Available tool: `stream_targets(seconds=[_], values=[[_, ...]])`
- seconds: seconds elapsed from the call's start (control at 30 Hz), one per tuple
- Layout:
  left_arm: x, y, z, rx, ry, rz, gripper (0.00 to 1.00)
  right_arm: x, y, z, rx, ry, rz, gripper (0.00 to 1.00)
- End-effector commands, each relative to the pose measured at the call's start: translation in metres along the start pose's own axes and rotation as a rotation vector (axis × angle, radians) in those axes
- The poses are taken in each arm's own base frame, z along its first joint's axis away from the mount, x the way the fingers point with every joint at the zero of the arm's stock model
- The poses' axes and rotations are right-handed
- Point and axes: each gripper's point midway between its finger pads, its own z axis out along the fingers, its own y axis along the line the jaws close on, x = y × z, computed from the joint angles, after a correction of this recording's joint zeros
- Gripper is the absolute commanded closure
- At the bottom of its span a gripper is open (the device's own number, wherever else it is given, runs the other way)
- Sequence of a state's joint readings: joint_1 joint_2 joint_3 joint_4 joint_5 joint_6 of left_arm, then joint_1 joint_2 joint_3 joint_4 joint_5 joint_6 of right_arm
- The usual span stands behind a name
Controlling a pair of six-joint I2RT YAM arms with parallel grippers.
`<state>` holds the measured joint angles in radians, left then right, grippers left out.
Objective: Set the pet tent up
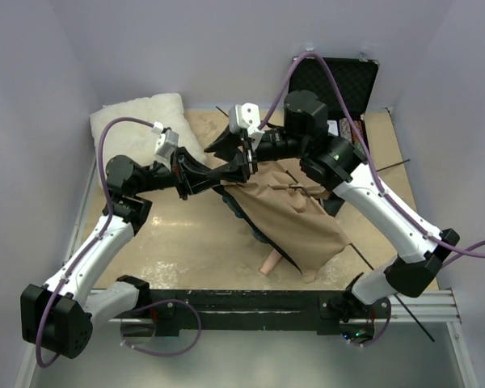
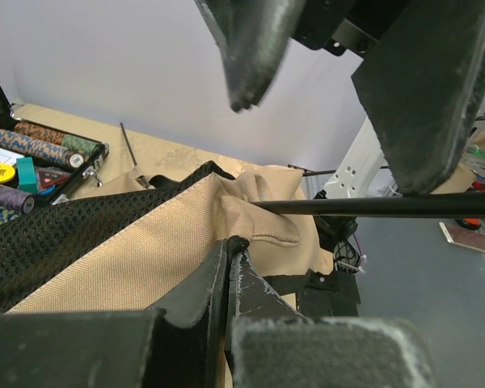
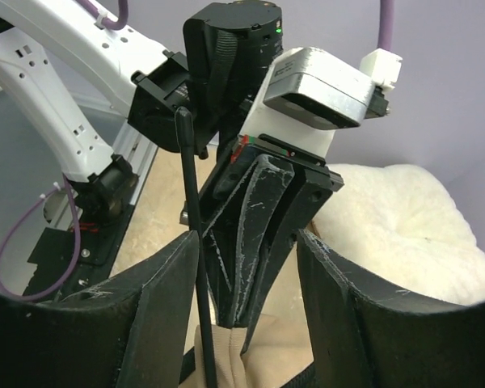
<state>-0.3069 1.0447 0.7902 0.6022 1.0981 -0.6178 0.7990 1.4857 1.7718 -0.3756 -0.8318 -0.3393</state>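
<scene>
The pet tent (image 1: 295, 218) is tan fabric with black mesh, hanging in a slack heap from one raised corner. My left gripper (image 2: 230, 250) is shut on that corner's black trim and also shows in the top view (image 1: 221, 178). My right gripper (image 3: 246, 238) is open, its jaws wide on either side of the left gripper's fingers (image 3: 259, 242). A thin dark pole (image 3: 196, 242) runs along the inner face of its left finger and enters the tan fabric (image 3: 250, 347). The same pole (image 2: 372, 206) crosses the left wrist view below the right gripper (image 2: 327, 145).
A fluffy white pillow (image 1: 145, 117) lies at the back left. An open black case (image 1: 335, 81) with poker chips (image 2: 32, 153) stands at the back right. Another loose pole (image 1: 416, 319) lies by the right arm's base. A black rail (image 1: 242, 303) spans the near edge.
</scene>
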Motion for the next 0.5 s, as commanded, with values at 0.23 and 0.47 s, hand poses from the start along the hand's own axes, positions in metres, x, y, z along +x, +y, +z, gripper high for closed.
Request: stream_targets(seconds=[0.23, 0.47], values=[[-0.018, -0.004, -0.004, 0.005, -0.028, 0.026, 1.0, -0.024, 0.022, -0.008, -0.075, -0.031, -0.021, 0.41], [-0.016, -0.005, -0.004, 0.015, -0.024, 0.024, 1.0, -0.021, 0.024, 0.003, -0.08, -0.03, 0.008, 0.42]])
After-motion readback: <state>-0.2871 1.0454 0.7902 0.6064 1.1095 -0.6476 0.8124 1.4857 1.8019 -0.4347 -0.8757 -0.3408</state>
